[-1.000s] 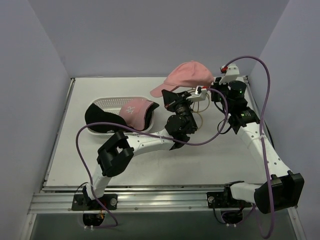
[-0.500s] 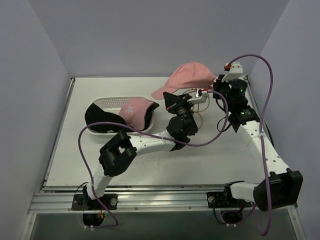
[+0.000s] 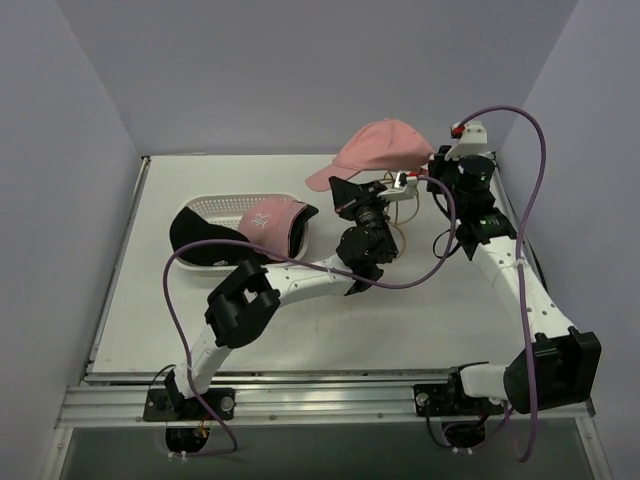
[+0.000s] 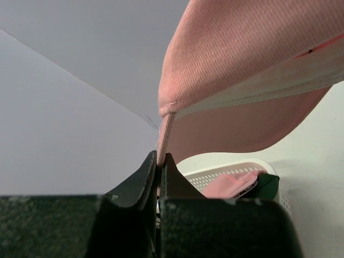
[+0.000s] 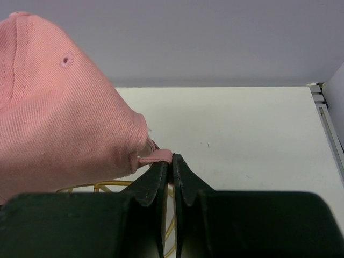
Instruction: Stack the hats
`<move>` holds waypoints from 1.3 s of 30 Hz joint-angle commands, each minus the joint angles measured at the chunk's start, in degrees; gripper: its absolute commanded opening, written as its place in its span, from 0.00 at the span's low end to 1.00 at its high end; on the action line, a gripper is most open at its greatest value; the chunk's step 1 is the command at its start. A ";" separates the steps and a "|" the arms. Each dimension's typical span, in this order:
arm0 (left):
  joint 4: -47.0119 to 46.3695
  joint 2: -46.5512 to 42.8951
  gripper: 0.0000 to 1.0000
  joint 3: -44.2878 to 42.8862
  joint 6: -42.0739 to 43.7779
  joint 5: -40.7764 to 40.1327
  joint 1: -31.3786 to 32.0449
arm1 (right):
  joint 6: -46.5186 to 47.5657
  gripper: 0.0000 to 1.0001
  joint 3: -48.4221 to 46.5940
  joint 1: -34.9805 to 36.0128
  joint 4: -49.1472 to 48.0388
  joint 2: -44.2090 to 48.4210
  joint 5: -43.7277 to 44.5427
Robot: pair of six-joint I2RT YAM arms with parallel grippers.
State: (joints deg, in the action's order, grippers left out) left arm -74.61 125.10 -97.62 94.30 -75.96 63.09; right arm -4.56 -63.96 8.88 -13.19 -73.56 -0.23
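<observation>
- The left pincer was clamped tight on the rim of the raised pink hat.
- The right pincer pinched its back strap.
- The other pink hat and a dark hat lay in the white basket.

We take this for a robotics lab test cell: a white worktop boxed in by plain lavender-grey walls, a metal rail along its near edge carrying the bases of the left arm and right arm, purple cables looping loose.
</observation>
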 commanded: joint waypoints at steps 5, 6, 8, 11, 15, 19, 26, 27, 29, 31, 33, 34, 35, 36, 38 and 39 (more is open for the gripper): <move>-15.22 -0.65 0.02 -0.29 0.54 -1.89 -0.43 | 0.43 0.00 -1.43 -1.33 -3.34 -0.89 5.85; -15.39 -0.99 0.02 1.11 -0.34 -2.60 -0.34 | 0.43 0.00 -0.90 -1.33 -3.25 -0.36 5.59; -15.65 -1.70 0.02 2.78 -1.05 -3.83 0.27 | 0.16 0.00 1.11 -1.33 -3.51 0.52 5.24; -15.74 -3.02 0.02 5.60 -2.80 -4.54 1.33 | -0.27 0.04 2.44 -1.33 -3.34 2.28 4.80; -16.18 -2.58 0.02 7.09 -3.33 -5.51 1.77 | -1.50 0.27 5.15 -1.33 -2.72 4.29 3.57; -16.18 -2.58 0.02 7.97 -4.65 -6.12 2.91 | -2.03 0.38 6.66 -1.24 -2.46 5.62 2.87; -16.18 -2.14 0.02 8.06 -5.18 -6.74 5.02 | -2.12 0.63 7.98 -1.33 -2.28 8.43 2.86; -16.18 -2.14 0.02 8.06 -5.09 -6.83 5.37 | -1.95 0.65 7.98 -1.33 -1.93 8.35 2.95; -16.18 -2.23 0.02 8.24 -5.01 -7.35 6.08 | -2.38 0.66 7.72 -1.33 -1.40 8.17 3.22; -16.18 -2.49 0.02 8.67 -4.83 -7.71 6.69 | -2.74 0.67 7.63 -1.33 -0.96 8.17 4.00; -16.27 -2.75 0.02 9.38 -5.00 -8.58 7.22 | -3.18 0.68 7.71 -1.33 -0.43 8.61 5.41; -16.18 -2.67 0.02 9.82 -5.09 -9.20 7.22 | -3.18 0.68 7.71 -1.33 -0.17 8.61 5.68; -16.18 -2.75 0.02 10.00 -5.18 -9.64 7.40 | -3.18 0.69 7.54 -1.24 0.18 8.61 6.11; -16.10 -2.93 0.02 10.08 -5.44 -10.51 7.57 | -3.44 0.69 7.02 -1.33 1.31 8.52 6.90; -15.75 -2.93 0.02 9.56 -5.53 -11.31 8.18 | -4.05 0.70 6.66 -1.33 2.55 8.17 8.14; -15.74 -2.67 0.02 9.04 -5.18 -11.75 8.45 | -4.58 0.70 6.31 -1.41 3.08 7.91 8.40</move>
State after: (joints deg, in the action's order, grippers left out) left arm -77.45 124.62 -88.20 87.99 -85.86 69.56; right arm -7.70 -55.92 7.53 -11.00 -66.57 4.99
